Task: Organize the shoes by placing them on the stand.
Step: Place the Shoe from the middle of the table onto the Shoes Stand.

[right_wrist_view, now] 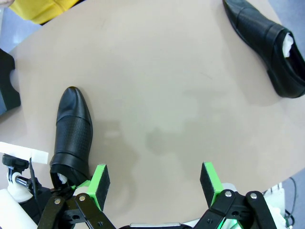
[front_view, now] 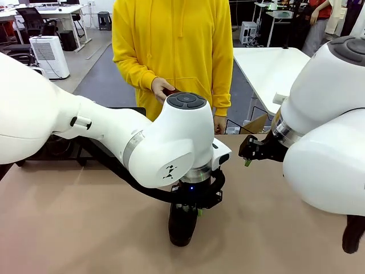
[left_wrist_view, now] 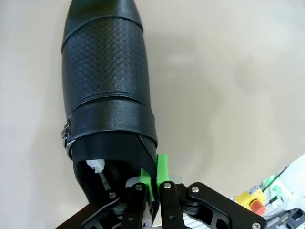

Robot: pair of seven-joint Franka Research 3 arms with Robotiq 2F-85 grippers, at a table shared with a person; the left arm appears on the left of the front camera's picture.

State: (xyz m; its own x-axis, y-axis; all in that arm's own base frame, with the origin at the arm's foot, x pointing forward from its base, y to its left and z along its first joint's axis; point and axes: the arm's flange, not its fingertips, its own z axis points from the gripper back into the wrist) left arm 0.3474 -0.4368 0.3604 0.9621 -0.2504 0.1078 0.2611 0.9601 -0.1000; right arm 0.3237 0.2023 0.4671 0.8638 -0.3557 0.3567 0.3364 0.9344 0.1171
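Observation:
A black glossy shoe [left_wrist_view: 105,81] with a perforated upper and white paper inside lies on the tan table. My left gripper [left_wrist_view: 157,177] is shut on the rim of its heel opening; in the front view this gripper [front_view: 191,206] stands right over that shoe [front_view: 182,227]. My right gripper [right_wrist_view: 155,183] hovers open above bare table, with the held shoe [right_wrist_view: 71,131] to its left and a second shoe [right_wrist_view: 267,43] farther off. The front view has the right gripper [front_view: 249,154] at mid-right. The black stand [front_view: 63,149] sits mostly hidden behind my left arm.
A person in a yellow hoodie [front_view: 171,40] stands at the far edge and holds a small reddish-brown brush [front_view: 170,91]. Another shoe [front_view: 353,234] peeks out under my right arm. A corner of the stand [right_wrist_view: 7,88] shows in the right wrist view.

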